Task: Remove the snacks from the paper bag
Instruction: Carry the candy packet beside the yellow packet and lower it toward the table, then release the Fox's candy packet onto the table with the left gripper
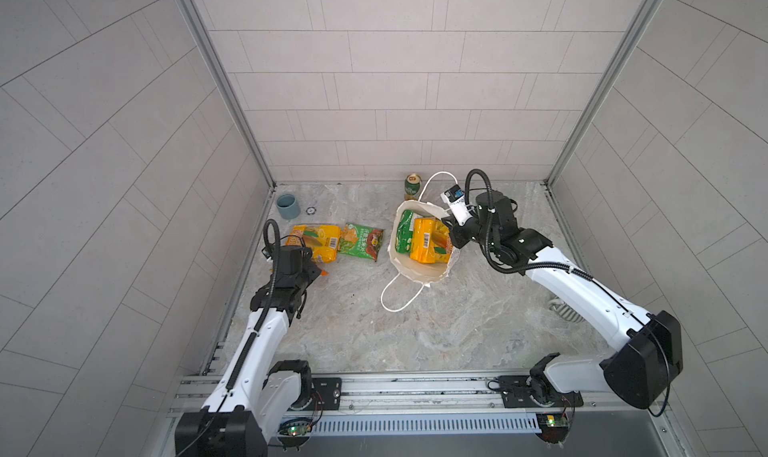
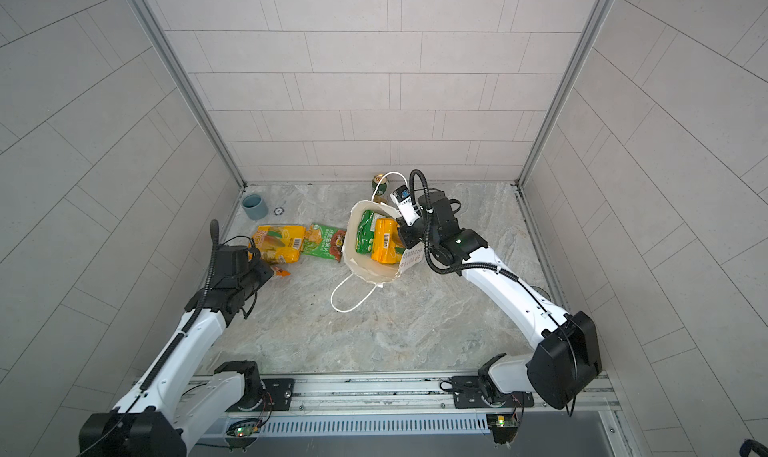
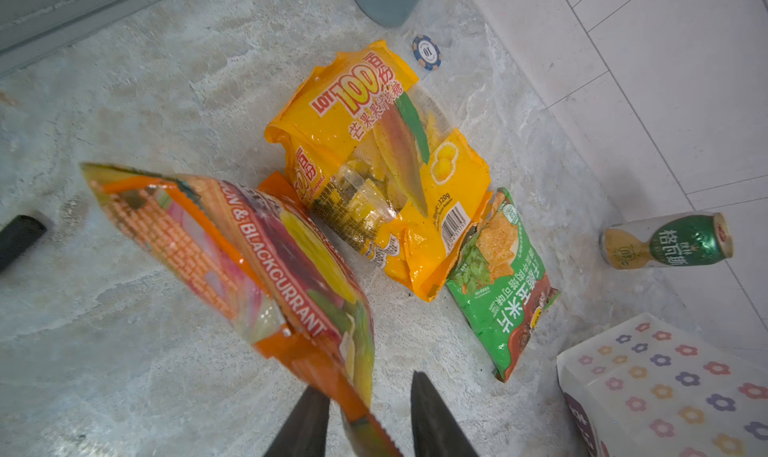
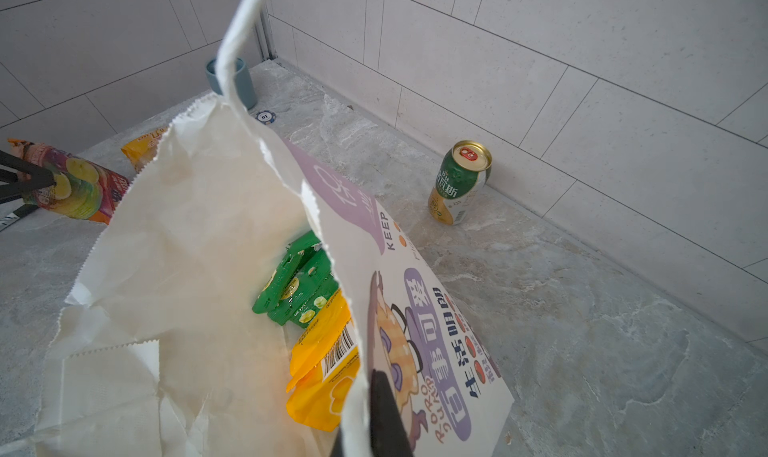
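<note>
Roughly half done, by my reading: a yellow packet (image 1: 316,243) and a green packet (image 1: 360,243) lie touching on the worktop (image 1: 415,330), left of the upright paper bag (image 1: 419,272). Your left pincer (image 3: 365,384) has its jaws parted around the edge of a glossy orange-purple packet (image 3: 249,259). Your right pincer (image 1: 451,234) pinches the bag's wall. A green sachet (image 1: 404,230) and a yellow-orange packet (image 1: 428,241) are yet to come out.

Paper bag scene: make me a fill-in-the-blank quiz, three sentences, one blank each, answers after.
1. In the bag, beside the yellow packet, lies a ___ packet.
2. The ___ tool is shut on the bag's wall.
3. The can stands ___ by the back wall.
Missing words: green; right; upright.
</note>
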`<state>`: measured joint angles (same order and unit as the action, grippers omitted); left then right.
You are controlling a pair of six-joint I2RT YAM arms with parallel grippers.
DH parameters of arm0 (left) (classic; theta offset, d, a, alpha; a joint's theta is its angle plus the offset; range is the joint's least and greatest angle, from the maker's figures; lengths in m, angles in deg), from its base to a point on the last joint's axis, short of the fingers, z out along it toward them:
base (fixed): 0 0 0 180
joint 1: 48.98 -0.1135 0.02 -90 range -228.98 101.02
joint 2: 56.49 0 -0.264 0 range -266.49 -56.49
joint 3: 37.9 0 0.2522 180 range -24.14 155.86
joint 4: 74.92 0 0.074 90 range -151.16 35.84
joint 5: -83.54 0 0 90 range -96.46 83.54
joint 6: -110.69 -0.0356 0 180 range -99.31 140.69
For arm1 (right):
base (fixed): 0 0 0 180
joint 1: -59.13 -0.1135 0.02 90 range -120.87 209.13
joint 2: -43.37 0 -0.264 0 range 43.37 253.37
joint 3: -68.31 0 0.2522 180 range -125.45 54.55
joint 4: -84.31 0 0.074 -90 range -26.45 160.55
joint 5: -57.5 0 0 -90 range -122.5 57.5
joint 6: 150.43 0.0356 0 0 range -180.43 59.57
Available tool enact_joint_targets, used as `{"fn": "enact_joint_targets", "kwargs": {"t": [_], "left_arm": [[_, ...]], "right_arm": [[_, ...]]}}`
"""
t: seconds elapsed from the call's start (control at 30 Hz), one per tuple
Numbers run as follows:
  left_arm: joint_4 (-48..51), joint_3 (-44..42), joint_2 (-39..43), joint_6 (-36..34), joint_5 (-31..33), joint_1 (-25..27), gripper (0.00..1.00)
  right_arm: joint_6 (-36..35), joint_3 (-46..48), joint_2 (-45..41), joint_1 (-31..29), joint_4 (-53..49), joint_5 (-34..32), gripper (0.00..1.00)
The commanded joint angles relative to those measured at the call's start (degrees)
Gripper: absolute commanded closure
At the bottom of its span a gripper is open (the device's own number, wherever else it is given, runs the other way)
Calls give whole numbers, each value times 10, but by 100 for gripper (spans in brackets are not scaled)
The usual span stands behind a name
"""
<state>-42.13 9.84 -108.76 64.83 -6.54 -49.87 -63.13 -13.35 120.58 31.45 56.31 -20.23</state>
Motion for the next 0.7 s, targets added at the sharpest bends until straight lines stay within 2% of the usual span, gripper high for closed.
{"fn": "enact_joint_targets", "kwargs": {"t": [0.0,0.4,0.67], "left_arm": [[14,-7,19,3,-8,-3,59],[6,11,45,-18,-58,-2,54],[39,56,58,-42,-63,-2,53]], "right_arm": [[8,6,-22,2,24,2,100],[11,9,-27,3,27,2,97],[12,10,-31,3,27,0,94]]}}
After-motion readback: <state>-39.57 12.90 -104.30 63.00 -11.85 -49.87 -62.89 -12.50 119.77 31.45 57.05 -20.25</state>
